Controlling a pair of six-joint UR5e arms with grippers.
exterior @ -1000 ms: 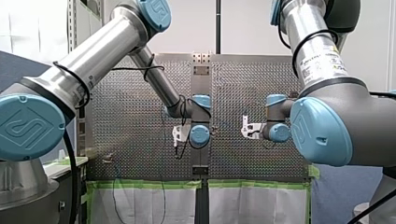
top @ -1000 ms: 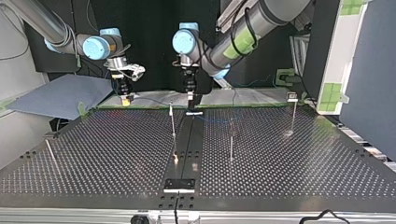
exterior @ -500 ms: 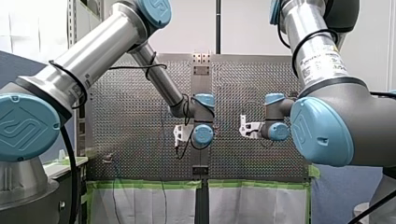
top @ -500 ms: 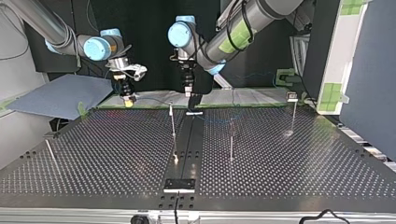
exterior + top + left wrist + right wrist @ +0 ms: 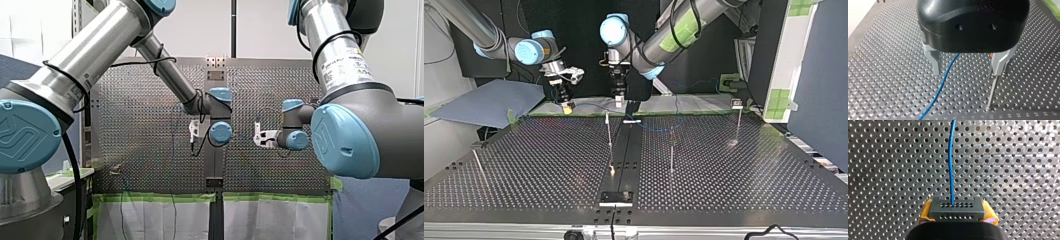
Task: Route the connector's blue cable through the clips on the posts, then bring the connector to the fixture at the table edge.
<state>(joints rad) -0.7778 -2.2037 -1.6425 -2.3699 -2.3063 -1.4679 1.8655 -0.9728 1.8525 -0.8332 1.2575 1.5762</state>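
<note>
In the right wrist view my right gripper [image 5: 955, 218] is shut, its yellow pads [image 5: 925, 213] clamping a dark grey connector [image 5: 956, 209]. The blue cable [image 5: 951, 162] leaves the connector and runs straight ahead over the perforated table. In the left wrist view my left gripper [image 5: 967, 71] hangs open above the table. The blue cable [image 5: 941, 85] lies between its metal fingers [image 5: 936, 61], touching neither. A thin post [image 5: 993, 90] stands beside one finger. In the top view my left gripper [image 5: 620, 101] hovers just behind a post [image 5: 608, 131], and my right gripper [image 5: 568, 106] is to its left.
More posts stand on the table in the top view: one in the middle [image 5: 671, 152], one at the far right [image 5: 738, 122], one leaning at the left [image 5: 478, 164]. A black fixture [image 5: 616, 198] sits at the near edge. A grey sheet [image 5: 484, 102] lies at the back left.
My left gripper has opened, let go of the cable, and risen up and left in the top view. My right gripper has shifted slightly right there with the connector.
</note>
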